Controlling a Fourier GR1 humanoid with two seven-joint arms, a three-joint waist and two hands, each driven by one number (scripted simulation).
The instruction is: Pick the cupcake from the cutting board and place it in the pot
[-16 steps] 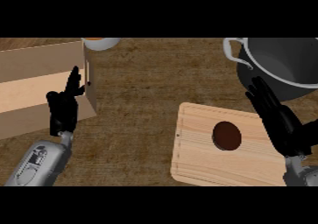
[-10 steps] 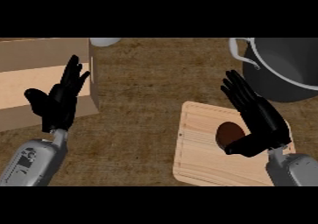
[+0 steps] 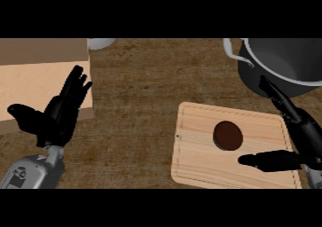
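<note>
The cupcake (image 3: pixel 228 135) sits on the cutting board (image 3: pixel 196 164), just left of the open right hand (image 3: pixel 306 137); the pot (image 3: pixel 288 62) looks empty.

The view holds one cupcake (image 3: pixel 228 135), dark brown, and one wooden cutting board (image 3: pixel 202 168) under it. There is one dark grey pot (image 3: pixel 288 62) at the upper right. One pale wooden box (image 3: pixel 32 84) sits at the left, and one small white object (image 3: pixel 101 42) shows at the top edge, too cut off to identify. Two black hands appear: one left hand (image 3: pixel 55 117) and one right hand (image 3: pixel 300 137).
</note>
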